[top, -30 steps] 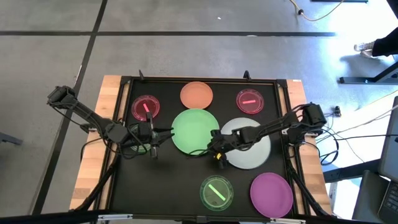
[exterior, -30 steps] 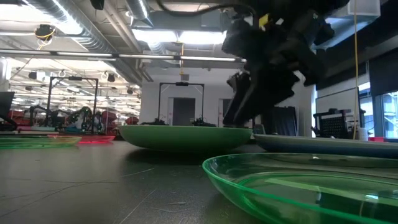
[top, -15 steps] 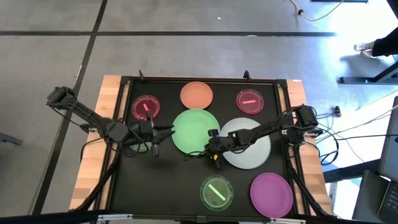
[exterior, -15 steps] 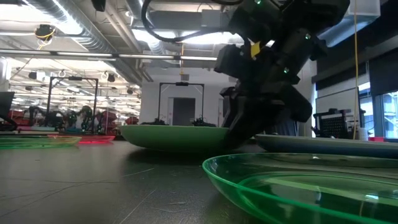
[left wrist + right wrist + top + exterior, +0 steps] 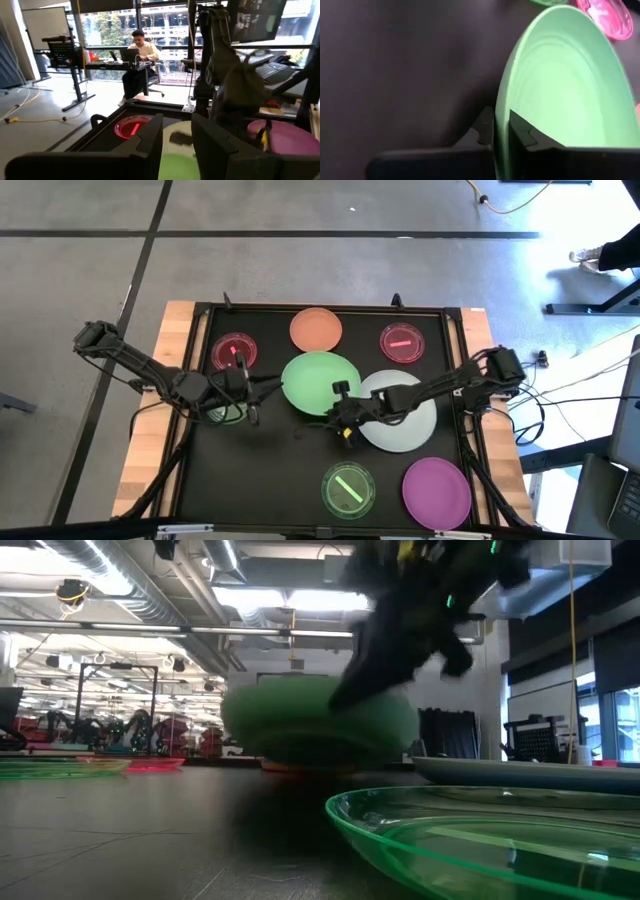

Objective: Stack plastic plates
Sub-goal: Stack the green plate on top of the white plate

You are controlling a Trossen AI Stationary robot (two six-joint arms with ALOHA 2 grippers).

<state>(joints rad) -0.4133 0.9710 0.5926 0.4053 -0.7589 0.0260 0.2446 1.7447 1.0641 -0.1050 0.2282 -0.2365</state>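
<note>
The large green plate (image 5: pixel 320 383) is off the table at its middle and tilted; it also shows in the low view (image 5: pixel 320 722). My right gripper (image 5: pixel 340 414) is shut on its near-right rim. My left gripper (image 5: pixel 262 388) is open, level, just left of the plate's left rim; green shows between its fingers in the left wrist view (image 5: pixel 175 167). The whitish plate (image 5: pixel 405 420) lies flat to the right. A small green dish (image 5: pixel 220 414) lies under my left arm. My right gripper pinches the green plate's rim (image 5: pixel 501 131) between its two fingers, one finger on the inner face and one on the underside. The fingers come from the table's right. The plate is tilted and lifted off the table. Whether my left gripper touches the plate, I cannot tell.
On the black mat lie an orange plate (image 5: pixel 316 331) at the far middle, pink dishes at the far left (image 5: pixel 233 352) and far right (image 5: pixel 402 341), a striped green dish (image 5: pixel 348 488) near the front, and a purple plate (image 5: pixel 436 490) at the front right.
My right gripper has gone down to the green plate's near-right rim, shut on it and risen. The plate has come up off the table, tilted, and shifted a little toward the far right.
</note>
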